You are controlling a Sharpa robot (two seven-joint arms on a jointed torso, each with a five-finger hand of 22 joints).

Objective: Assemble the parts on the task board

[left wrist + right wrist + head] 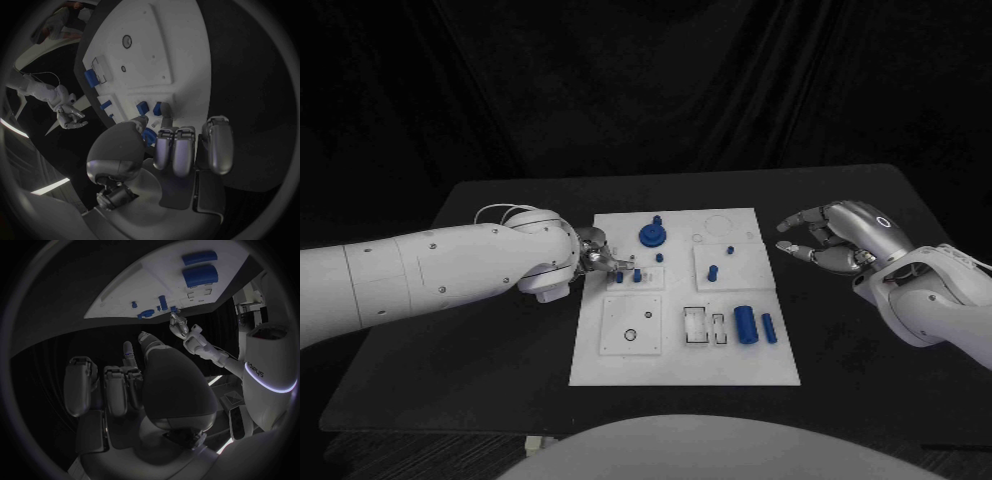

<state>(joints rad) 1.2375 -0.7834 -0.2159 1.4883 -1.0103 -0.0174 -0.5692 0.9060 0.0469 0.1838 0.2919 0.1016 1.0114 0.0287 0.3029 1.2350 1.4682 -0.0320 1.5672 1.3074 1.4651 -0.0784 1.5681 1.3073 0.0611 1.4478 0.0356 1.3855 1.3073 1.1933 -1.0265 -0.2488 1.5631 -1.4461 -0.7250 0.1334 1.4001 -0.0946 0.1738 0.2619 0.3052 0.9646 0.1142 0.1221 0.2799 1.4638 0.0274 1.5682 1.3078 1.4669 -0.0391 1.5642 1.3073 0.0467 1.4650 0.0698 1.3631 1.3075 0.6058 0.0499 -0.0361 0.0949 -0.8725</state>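
Note:
The white task board [687, 352] lies mid-table. My left hand [599, 258] reaches over its left edge, fingertips [165, 122] right by two small blue parts [629, 274] standing in the board. In the left wrist view a blue bit [149, 136] shows between thumb and finger; whether it is held is unclear. A round blue part [652, 235] stands just beyond. Two blue pegs [713, 271] stand on the right plate, and two blue cylinders [756, 325] lie further down. My right hand [834, 240] hovers off the board's right edge, fingers loosely apart and holding nothing.
The board carries a square plate with a small ring [630, 335] and slotted cut-outs [697, 325] near the front. The right wrist view shows the board's far edge [150, 285] and my left hand [181, 327]. Black table [473, 340] surrounds the board.

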